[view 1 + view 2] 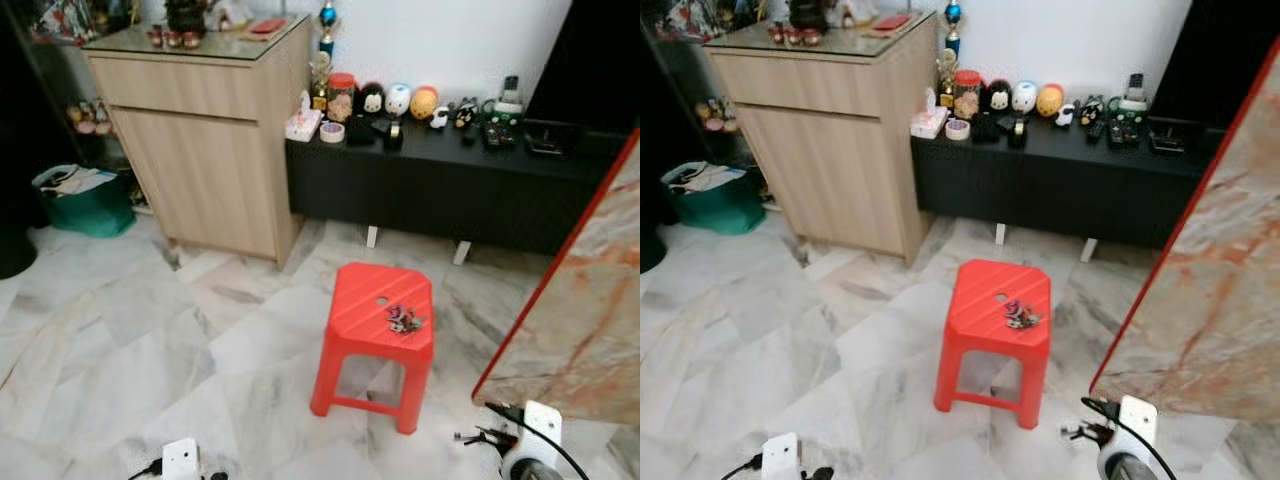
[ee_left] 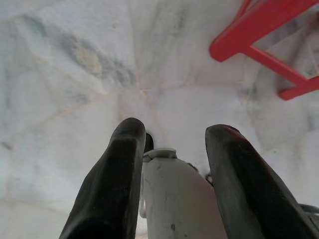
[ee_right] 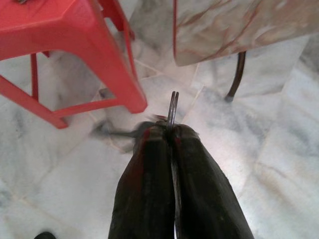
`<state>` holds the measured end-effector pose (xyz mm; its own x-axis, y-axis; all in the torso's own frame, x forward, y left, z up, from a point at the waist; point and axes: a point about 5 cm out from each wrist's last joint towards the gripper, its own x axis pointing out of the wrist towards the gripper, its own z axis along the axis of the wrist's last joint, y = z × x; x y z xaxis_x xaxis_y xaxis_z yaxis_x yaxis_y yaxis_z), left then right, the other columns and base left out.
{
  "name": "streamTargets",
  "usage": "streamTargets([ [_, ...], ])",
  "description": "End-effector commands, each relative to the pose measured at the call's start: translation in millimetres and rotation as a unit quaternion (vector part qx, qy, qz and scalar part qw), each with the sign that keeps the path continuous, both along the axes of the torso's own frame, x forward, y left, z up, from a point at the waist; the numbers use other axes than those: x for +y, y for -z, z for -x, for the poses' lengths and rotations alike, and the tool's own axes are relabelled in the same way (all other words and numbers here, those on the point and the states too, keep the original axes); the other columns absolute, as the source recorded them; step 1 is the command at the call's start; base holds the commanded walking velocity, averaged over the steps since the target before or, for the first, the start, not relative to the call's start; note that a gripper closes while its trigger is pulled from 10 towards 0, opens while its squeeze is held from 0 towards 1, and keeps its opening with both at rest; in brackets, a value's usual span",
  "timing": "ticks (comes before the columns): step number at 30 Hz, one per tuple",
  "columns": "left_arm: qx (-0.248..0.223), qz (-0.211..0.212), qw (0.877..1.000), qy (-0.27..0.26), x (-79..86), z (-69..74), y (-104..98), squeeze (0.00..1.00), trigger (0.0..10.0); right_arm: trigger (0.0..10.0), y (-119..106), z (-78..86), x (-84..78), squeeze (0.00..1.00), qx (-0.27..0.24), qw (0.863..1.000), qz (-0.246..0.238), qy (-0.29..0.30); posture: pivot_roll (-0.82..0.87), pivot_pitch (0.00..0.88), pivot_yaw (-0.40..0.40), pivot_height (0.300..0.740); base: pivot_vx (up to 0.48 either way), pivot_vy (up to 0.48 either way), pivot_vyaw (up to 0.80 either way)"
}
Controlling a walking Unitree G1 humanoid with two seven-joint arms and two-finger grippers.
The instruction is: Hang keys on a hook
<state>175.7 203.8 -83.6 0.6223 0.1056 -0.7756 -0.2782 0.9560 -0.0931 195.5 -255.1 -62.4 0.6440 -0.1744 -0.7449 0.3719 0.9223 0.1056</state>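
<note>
Right gripper (image 3: 172, 130) fingers pressed together, pinching a thin metal ring (image 3: 172, 108), rest of it hidden; left gripper (image 2: 175, 144) fingers apart over marble floor (image 1: 120, 330). I see a key bunch (image 1: 404, 319), small and blurry, on the red stool (image 1: 375, 300); marble-patterned tabletop (image 1: 585, 310) cuts off my right side.

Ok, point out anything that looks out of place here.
A bunch of keys lies loose on the red plastic stool standing on the marble floor, not on any hook. The right pincer is shut on a thin metal ring. Nothing looks spilled or damaged.
</note>
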Motion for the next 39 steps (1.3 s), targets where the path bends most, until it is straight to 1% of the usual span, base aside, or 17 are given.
streamTargets([
  [1, 0.007, -0.009, 1.000, 0.001, 5.0, 5.6, 2, 0.00, 10.0, 10.0, -4, -7.9, 1.5, 0.00, -0.011, 1.000, -0.001, 0.001, 0.01, 0.000, -0.051, 0.740, 0.000, -0.337, -0.63],
  [2, 0.006, -0.009, 1.000, 0.000, 5.9, 5.4, 1, 0.00, 10.0, 10.0, -4, -8.2, 1.6, 0.00, -0.012, 1.000, -0.001, 0.001, 0.01, 0.000, -0.049, 0.740, 0.000, -0.360, -0.80],
  [8, 0.005, -0.012, 1.000, 0.002, 7.5, 5.5, 1, 0.00, 10.0, 10.0, -5, -9.3, 1.8, 0.00, -0.020, 1.000, -0.003, 0.006, 0.01, 0.000, -0.049, 0.740, 0.000, -0.366, 0.00],
  [16, 0.002, -0.011, 1.000, 0.002, 5.3, 4.1, 1, 0.00, 10.0, 10.0, -7, -13.1, 2.0, 0.00, -0.034, 0.999, 0.001, 0.009, 0.01, 0.000, -0.052, 0.740, 0.000, -0.360, 0.00],
  [22, 0.003, -0.010, 1.000, -0.001, 4.6, 4.2, 1, 0.00, 10.0, 10.0, -9, -14.7, 1.3, 0.00, -0.051, 0.998, 0.000, 0.026, 0.00, 0.000, -0.048, 0.740, 0.000, 0.000, 0.00],
  [25, 0.004, -0.011, 1.000, 0.003, 6.5, 6.2, 1, 0.00, 10.0, 10.0, -11, -16.3, 0.7, 0.00, -0.069, 0.997, -0.003, 0.043, -0.01, 0.000, -0.044, 0.740, 0.000, 0.000, 0.00],
  [26, 0.004, -0.011, 1.000, 0.003, 7.6, 6.5, 1, 0.00, 10.0, 10.0, -14, -24.5, 9.7, 0.00, -0.083, 0.996, -0.006, 0.040, -0.01, 0.000, -0.044, 0.740, 0.000, 0.000, 0.00],
  [27, 0.004, -0.011, 1.000, 0.003, 7.6, 6.5, 1, 0.00, 10.0, 10.0, -14, -24.5, 9.7, 0.00, -0.083, 0.996, -0.006, 0.040, -0.01, 0.000, -0.044, 0.740, 0.000, 0.000, 0.00],
  [28, 0.004, -0.013, 1.000, 0.003, 9.9, 7.1, 1, 0.00, 10.0, 10.0, -19, -38.6, 27.5, 0.00, -0.105, 0.994, -0.009, 0.032, -0.01, 0.000, -0.044, 0.740, 0.000, 0.000, 0.00],
  [30, 0.004, -0.013, 1.000, 0.003, 9.9, 7.1, 1, 0.00, 10.0, 10.0, -19, -38.6, 27.5, 0.00, -0.105, 0.994, -0.009, 0.032, -0.01, 0.000, -0.044, 0.740, 0.000, 0.000, 0.00],
  [31, 0.005, -0.015, 1.000, 0.004, 12.3, 7.6, 1, 0.00, 10.0, 10.0, -20, -44.3, 38.4, 0.00, -0.108, 0.994, -0.011, 0.025, 0.00, 0.000, -0.050, 0.740, 0.000, 0.000, 0.00],
  [33, 0.005, -0.017, 1.000, 0.005, 13.0, 7.6, 1, 0.00, 10.0, 10.0, -19, -44.4, 40.3, 0.00, -0.103, 0.994, -0.011, 0.022, 0.00, 0.000, -0.050, 0.740, 0.000, 0.000, 0.00],
  [35, 0.005, -0.019, 1.000, 0.008, 11.3, 6.7, 1, 0.00, 10.0, 10.0, -19, -44.1, 40.0, 0.00, -0.104, 0.994, -0.014, 0.022, -0.01, 0.000, -0.050, 0.740, 0.000, -0.480, -0.80],
  [39, 0.010, -0.015, 1.000, 0.009, 7.8, 6.9, 2, 0.00, 10.0, 10.0, -18, -41.0, 35.8, 0.00, -0.105, 0.994, -0.013, 0.026, -0.02, 0.000, -0.038, 0.740, 0.000, -0.360, -0.20],
])
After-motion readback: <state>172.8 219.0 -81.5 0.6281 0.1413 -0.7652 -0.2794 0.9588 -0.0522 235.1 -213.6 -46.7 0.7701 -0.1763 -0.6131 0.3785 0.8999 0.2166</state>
